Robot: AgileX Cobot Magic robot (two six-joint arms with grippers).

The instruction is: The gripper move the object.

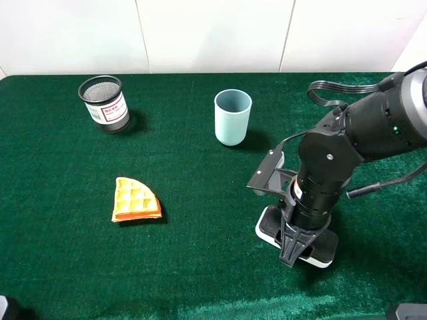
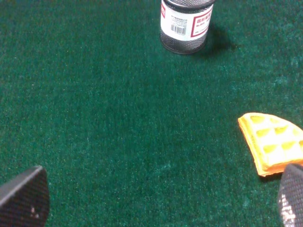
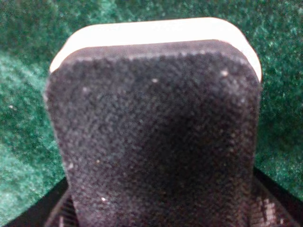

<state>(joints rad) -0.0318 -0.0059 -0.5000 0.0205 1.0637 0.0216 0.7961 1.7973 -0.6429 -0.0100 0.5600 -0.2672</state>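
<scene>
The eraser point(image 1: 267, 228), black felt on a white base, lies on the green cloth at the front right. My right gripper point(image 1: 297, 252) points straight down onto it and hides its middle. In the right wrist view the eraser point(image 3: 156, 137) fills the frame, and the black fingers point(image 3: 277, 205) press against its two long sides. My left gripper point(image 2: 158, 196) is open and empty above bare cloth. Only its fingertips point(image 2: 23, 196) show at the picture's corners.
A pale-blue cup point(image 1: 233, 117) stands behind the eraser. A black mesh pen holder point(image 1: 104, 104) stands at the back left and shows in the left wrist view point(image 2: 185, 23). An orange waffle wedge point(image 1: 135, 200) lies left of centre, near the left gripper's finger point(image 2: 272, 146).
</scene>
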